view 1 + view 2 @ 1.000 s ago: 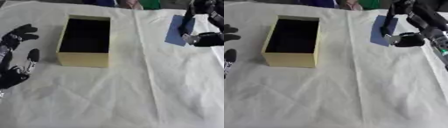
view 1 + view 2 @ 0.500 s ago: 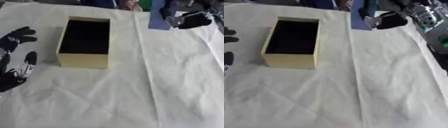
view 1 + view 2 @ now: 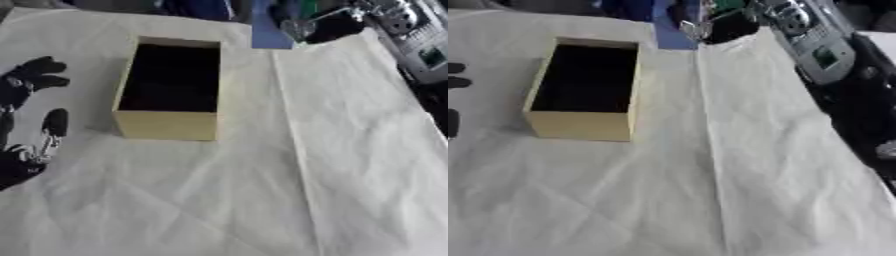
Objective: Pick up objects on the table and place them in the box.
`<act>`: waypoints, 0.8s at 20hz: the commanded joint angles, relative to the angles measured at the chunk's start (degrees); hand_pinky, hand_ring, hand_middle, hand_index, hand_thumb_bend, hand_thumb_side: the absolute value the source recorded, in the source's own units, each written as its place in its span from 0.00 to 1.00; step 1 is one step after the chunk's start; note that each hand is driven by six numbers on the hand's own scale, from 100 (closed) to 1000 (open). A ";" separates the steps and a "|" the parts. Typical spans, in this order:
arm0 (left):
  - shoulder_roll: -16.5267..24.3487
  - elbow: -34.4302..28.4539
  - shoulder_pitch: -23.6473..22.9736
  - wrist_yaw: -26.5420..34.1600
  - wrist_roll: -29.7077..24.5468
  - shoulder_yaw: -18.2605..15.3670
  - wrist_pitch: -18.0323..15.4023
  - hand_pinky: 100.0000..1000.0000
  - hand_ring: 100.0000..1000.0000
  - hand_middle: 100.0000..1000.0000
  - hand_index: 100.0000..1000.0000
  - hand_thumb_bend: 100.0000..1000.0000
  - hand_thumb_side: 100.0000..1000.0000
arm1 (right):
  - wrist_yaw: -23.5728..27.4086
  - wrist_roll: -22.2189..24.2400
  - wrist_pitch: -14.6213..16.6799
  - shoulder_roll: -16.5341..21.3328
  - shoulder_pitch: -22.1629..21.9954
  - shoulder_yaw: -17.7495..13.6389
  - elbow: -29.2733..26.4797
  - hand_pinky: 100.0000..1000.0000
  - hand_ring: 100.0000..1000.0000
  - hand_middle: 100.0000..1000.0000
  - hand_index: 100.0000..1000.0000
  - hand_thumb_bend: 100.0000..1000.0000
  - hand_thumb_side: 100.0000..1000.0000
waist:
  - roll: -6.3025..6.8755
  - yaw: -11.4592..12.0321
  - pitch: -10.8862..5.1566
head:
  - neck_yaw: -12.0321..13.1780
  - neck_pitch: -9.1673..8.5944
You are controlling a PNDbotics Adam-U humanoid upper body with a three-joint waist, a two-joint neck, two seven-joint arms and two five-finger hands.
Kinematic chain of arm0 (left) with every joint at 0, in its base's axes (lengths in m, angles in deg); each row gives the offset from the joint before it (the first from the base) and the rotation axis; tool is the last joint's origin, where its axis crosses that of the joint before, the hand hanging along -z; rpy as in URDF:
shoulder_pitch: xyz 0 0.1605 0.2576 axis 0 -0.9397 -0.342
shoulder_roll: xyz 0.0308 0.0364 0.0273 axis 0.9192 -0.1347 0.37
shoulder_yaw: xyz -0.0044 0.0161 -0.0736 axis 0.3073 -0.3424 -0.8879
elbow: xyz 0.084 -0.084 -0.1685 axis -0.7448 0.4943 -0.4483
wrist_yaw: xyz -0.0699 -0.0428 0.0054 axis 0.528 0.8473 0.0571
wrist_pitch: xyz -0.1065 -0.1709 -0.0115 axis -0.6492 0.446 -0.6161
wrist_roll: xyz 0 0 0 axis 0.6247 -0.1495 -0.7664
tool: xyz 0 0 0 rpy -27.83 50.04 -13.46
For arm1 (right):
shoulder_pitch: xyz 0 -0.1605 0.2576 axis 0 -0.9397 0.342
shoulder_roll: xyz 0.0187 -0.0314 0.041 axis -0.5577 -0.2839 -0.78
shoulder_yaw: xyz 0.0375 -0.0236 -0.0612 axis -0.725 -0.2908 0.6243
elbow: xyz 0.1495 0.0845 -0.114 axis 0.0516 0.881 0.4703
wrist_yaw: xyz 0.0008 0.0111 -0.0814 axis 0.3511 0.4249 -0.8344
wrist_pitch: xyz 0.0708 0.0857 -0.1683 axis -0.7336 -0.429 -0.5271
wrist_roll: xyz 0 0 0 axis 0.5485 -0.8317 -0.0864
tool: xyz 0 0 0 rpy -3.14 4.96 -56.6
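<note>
An open box (image 3: 168, 125) with pale yellow walls and a dark inside stands left of centre on the white cloth. Nothing can be made out inside it. My right hand (image 3: 335, 28) is raised at the far edge, right of the box's far end. It is shut on a flat blue object (image 3: 266, 32), which hangs upright on the hand's left side, above the cloth. Over at the left edge my left hand (image 3: 42, 67) is held open above the cloth with its fingers pointing sideways, well apart from the box.
A creased white cloth (image 3: 262, 190) covers the table. My right arm's grey and black casing (image 3: 815, 45) runs down the right side. Dark and blue shapes lie beyond the table's far edge (image 3: 636, 7).
My right hand has lifted the blue object off the cloth at the right and carried it left and farther away, towards the box's far end. The left hand stayed put; the view shifted.
</note>
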 commanded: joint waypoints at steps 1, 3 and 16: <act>-0.03 -1.64 1.11 0.76 -0.28 0.39 -0.31 0.87 0.77 0.80 0.95 0.11 0.55 | -1.99 -0.17 0.95 -2.39 2.73 -0.37 3.83 0.59 0.53 0.13 0.33 0.00 0.14 | 0.40 0.41 -0.80 | -1.16 -0.81; -0.21 -1.86 1.36 1.13 -0.34 0.67 -0.40 0.87 0.77 0.80 0.95 0.11 0.54 | -4.23 -0.53 1.57 -4.45 3.90 -0.34 6.26 0.59 0.53 0.13 0.34 0.00 0.13 | 0.45 0.96 -0.71 | -1.70 -0.95; -1.32 -2.54 2.55 3.00 -0.53 1.48 -0.31 0.87 0.76 0.79 0.94 0.11 0.53 | -17.20 -3.52 6.46 -13.67 5.71 1.07 15.08 0.64 0.67 0.32 0.55 0.00 0.11 | 0.94 2.80 -0.55 | -3.80 -1.17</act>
